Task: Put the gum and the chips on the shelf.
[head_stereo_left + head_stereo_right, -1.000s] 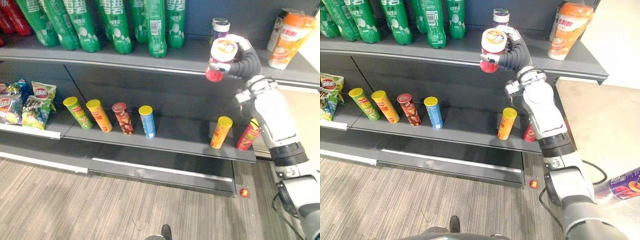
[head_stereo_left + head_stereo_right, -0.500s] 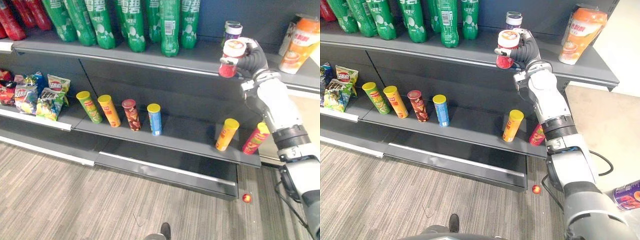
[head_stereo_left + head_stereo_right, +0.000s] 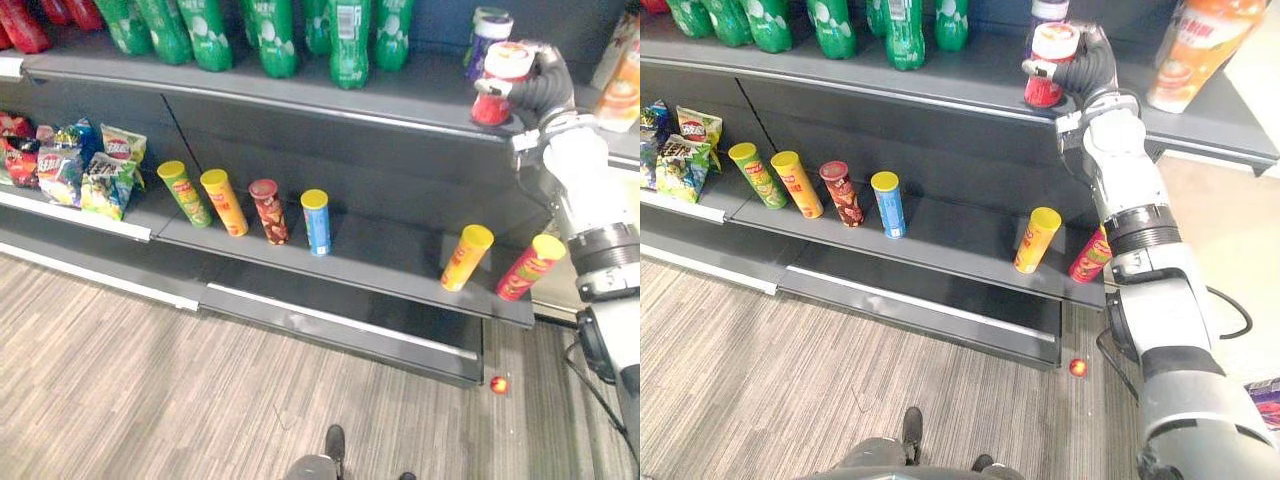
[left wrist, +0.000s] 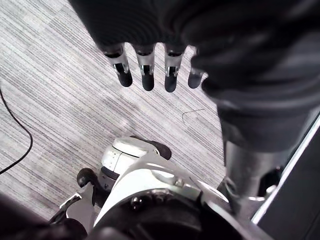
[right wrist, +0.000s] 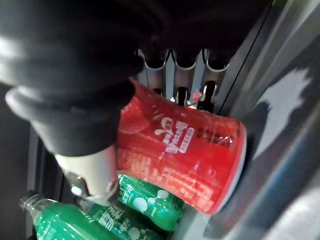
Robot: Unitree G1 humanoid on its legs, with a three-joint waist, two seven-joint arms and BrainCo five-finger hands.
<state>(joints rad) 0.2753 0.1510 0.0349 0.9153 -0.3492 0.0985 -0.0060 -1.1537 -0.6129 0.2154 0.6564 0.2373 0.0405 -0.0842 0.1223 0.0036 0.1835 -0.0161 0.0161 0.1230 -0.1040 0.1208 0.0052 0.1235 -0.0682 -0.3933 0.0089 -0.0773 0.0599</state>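
Top shelf [image 3: 300, 95]: green bottles [image 3: 345, 30] are standing in a row along the left and middle, with red bottles [image 3: 20, 25] at the far left end. A purple jar with a white lid [image 3: 490, 25] is sitting at the back right, and an orange cup [image 3: 1195, 45] is standing further right. Lower shelf [image 3: 380, 265]: snack bags [image 3: 85, 175] are leaning at the left. Next come four chip cans in a row, green [image 3: 185, 193], orange [image 3: 224, 202], dark red [image 3: 268, 211] and blue [image 3: 316, 221]. Well apart to the right, an orange can with a yellow lid [image 3: 467, 257] and a red can with a yellow lid [image 3: 530, 267] are both standing upright. A small red ball [image 3: 498, 383] is lying on the floor below the shelf's right end. The gum tub [image 3: 497, 85], red with a white lid, is sitting upright at the front edge of the top shelf, just in front of the purple jar. Cannot tell whether its base is fully bearing on the board. The right hand [image 3: 535, 85] is gripping it from the right, with fingers curled round one side and thumb [image 5: 85, 125] pressing the other. The left hand [image 4: 145, 75] is hanging over the floor, fingers straight and holding nothing.
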